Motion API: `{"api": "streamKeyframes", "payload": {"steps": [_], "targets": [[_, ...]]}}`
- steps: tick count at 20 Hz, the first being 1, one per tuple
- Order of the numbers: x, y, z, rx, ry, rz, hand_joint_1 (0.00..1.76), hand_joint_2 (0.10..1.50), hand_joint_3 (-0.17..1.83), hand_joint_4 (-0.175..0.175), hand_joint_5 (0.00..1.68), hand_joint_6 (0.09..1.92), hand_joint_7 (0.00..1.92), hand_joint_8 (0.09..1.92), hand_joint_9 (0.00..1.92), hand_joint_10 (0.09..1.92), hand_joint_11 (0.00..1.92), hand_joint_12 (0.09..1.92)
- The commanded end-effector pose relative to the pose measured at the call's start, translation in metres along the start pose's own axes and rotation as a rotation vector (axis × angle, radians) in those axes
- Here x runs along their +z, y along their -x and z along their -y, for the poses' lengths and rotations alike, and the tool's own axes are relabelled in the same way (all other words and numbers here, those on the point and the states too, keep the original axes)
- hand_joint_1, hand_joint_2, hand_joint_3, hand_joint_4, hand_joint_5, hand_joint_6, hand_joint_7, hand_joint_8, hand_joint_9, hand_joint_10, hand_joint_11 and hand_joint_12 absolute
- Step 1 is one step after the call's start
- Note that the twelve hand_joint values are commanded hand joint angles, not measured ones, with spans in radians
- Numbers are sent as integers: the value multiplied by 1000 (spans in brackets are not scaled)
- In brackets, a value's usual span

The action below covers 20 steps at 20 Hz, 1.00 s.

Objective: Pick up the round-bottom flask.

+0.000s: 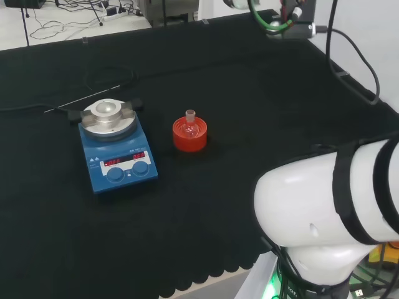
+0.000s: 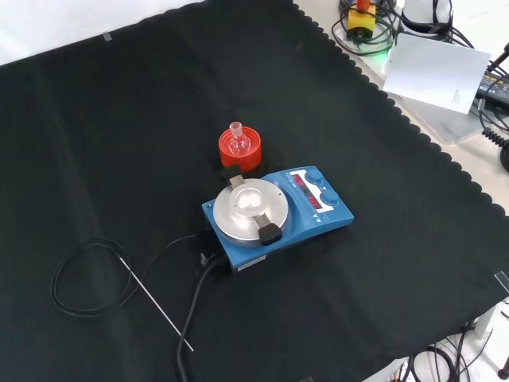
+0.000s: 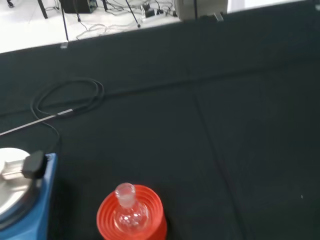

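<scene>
flask (image 1: 189, 126) upright on red stand (image 1: 189, 139), head view centre | hotplate (image 1: 116, 147) just left | fingers: you can't tell

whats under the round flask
The flask sits upright in a red ribbed ring stand on the black cloth, next to the blue hotplate. The bulb's underside and the cloth beneath the ring are covered, so they can't be seen.
</scene>
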<state>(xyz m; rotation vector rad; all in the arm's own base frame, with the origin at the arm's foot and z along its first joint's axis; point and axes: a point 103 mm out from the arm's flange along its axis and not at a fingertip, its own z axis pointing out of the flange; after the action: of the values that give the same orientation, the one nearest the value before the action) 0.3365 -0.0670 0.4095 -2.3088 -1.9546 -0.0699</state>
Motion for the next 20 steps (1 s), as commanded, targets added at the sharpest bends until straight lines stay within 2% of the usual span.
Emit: {"api": "streamKeyframes", "payload": {"steps": [1,6,8,9,13,16,20], "targets": [[71,41,-33,-24,-53,-95,389,1148,208,-17,442,269,107,602,215,694,0,1333],[108,39,-45,-72,-100,-109,642,991,183,-16,476,233,150,620,275,700,0,1354],[124,37,-48,-73,-123,-106,696,945,185,-16,471,210,162,625,293,700,0,1360],[128,45,-51,-78,-139,-138,712,931,184,-16,467,203,166,627,298,701,0,1361],[157,25,-54,-94,-138,-141,751,891,180,-17,459,190,175,631,308,702,0,1364],[173,23,-58,-119,-149,-151,785,781,322,-18,488,136,204,641,347,693,0,1382],[191,19,-65,-128,-157,-173,825,671,485,-21,517,101,221,651,367,696,0,1393]]}}
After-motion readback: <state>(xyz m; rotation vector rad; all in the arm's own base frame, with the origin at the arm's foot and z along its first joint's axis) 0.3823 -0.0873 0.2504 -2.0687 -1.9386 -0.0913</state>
